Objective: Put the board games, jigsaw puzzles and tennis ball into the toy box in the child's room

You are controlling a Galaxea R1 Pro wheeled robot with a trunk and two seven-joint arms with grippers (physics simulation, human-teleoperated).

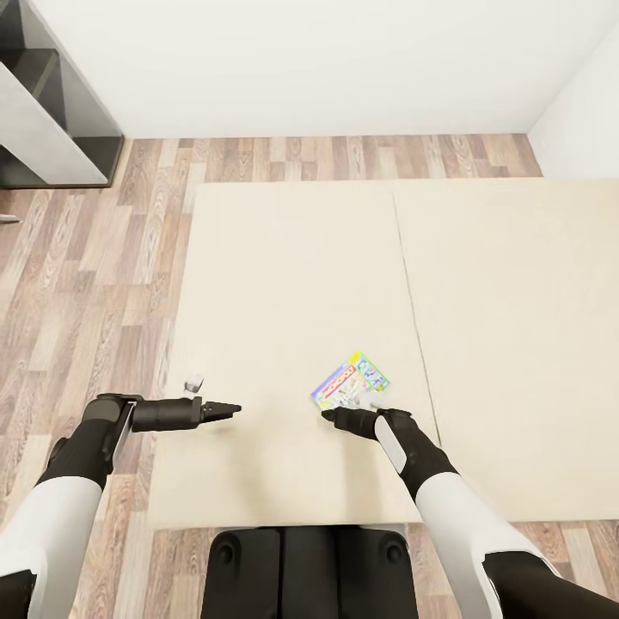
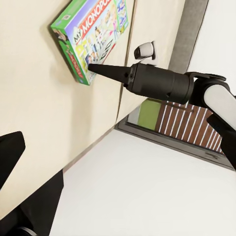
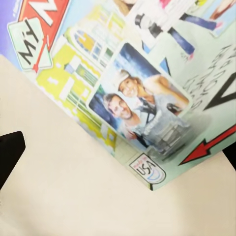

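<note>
Flat glossy board game on beige bed; right gripper at its edge, grip state unclear.

beige bed, one board game lying flat

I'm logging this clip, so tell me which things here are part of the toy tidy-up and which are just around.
Part of the job:
board game, flat on the bed
right pincer, at the game's edge
left pincer, over the bed

Just around:
grey shelf unit
wood floor
white wall
</note>
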